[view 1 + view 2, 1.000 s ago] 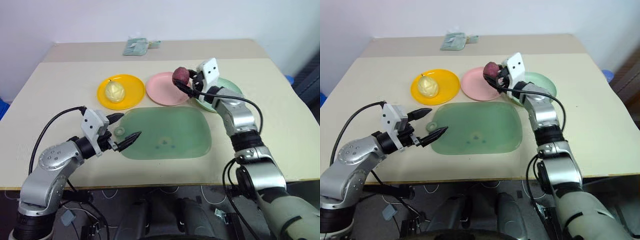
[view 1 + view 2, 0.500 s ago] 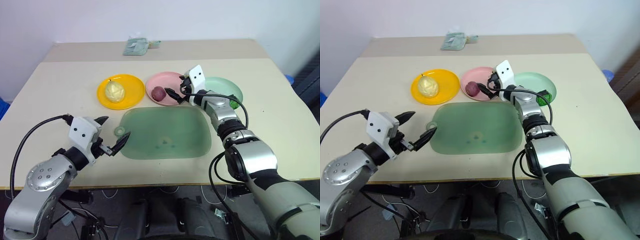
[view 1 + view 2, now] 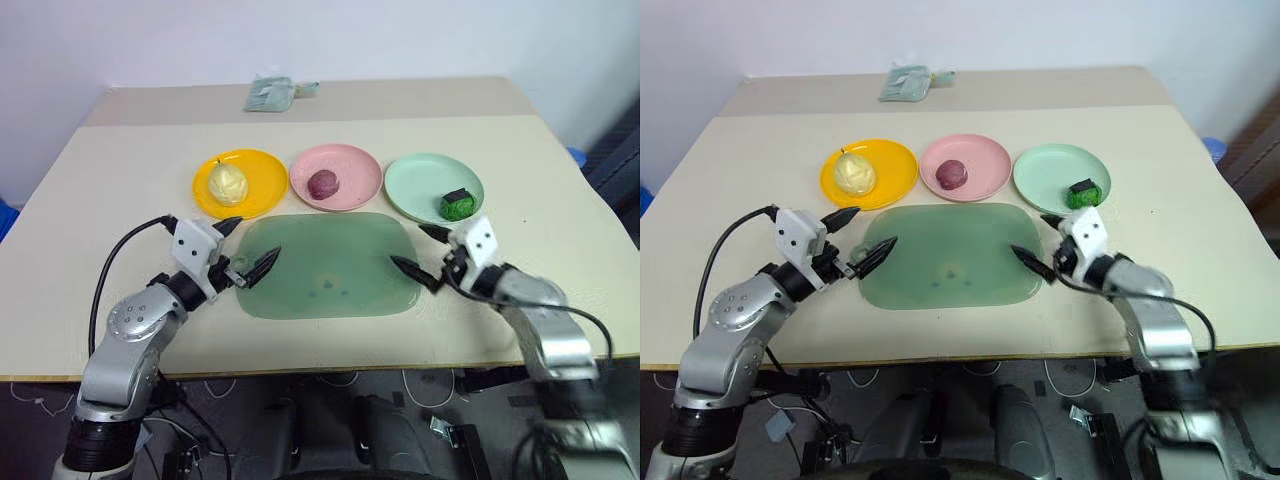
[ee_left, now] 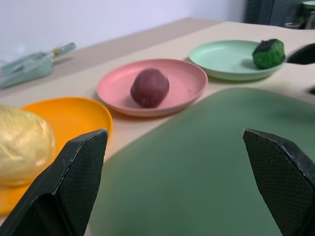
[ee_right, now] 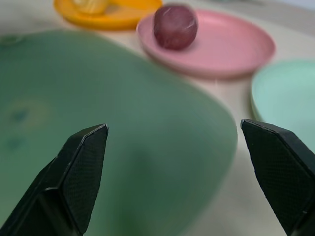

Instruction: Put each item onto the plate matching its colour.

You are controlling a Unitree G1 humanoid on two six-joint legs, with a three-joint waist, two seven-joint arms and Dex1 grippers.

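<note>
Yellow plate point(image 3: 255, 170) bears pale yellow pear point(image 3: 227, 182); pink plate point(image 3: 355, 172), dark red-purple ball point(image 3: 323, 183); mint plate point(image 3: 420, 185), dark green chunk point(image 3: 456, 203). Translucent green mat point(image 3: 330, 265); beige table point(image 3: 120, 170).

- No text, label, brand, number or sign can be read anywhere.
- The packet point(image 3: 270, 93) at the far edge of the table point(image 3: 560, 200) may carry print — too small and blurred to make out.

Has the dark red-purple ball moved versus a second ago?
Yes. The dark red-purple ball went from the right gripper, held above the round pink plate's right edge, down onto that plate.
</note>
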